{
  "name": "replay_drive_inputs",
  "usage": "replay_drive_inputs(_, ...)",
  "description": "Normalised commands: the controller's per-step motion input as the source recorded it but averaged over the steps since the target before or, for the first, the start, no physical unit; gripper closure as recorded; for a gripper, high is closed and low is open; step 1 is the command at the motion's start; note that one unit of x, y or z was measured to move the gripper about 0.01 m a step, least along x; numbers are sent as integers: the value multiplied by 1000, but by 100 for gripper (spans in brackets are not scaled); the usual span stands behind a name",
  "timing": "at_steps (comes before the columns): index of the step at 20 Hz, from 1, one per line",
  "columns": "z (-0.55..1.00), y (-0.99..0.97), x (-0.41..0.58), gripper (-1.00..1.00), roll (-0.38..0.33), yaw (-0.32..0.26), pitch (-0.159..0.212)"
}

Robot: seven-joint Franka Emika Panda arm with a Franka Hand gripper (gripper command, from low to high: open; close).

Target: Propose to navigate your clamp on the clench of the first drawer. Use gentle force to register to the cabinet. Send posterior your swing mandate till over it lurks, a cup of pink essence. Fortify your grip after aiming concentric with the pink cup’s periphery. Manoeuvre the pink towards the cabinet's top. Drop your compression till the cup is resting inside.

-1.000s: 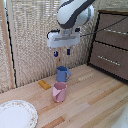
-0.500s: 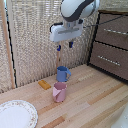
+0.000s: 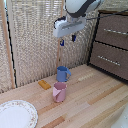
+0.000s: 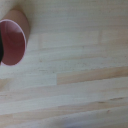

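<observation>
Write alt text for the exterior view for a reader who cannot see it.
A white robot arm's gripper hangs high above a blue mug and a pink cup on a light wooden table. A dark cabinet with both drawers closed stands at the exterior view's right; a patterned plate lies lower left.

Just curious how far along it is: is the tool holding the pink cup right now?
No, the tool hangs high in the air, while the pink cup stands on the wooden table below it.

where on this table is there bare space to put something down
Bare wood lies on the table between the pink cup and the cabinet. It is crowded toward the exterior view's left: blue mug, a small orange block and the plate cluster there.
</observation>
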Motion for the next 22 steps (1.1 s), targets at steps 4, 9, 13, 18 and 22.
replay_drive_inputs(4, 16, -254, -70, -100, -281, 164, -44)
replay_drive_inputs(9, 131, -144, -18, -100, -291, 142, 10)
replay_drive_inputs(13, 142, -126, 0, -100, -313, 107, 13)
replay_drive_inputs(18, 58, -160, 0, -100, -335, 113, 0)
replay_drive_inputs(22, 1, -195, 0, -100, -355, 111, 0)
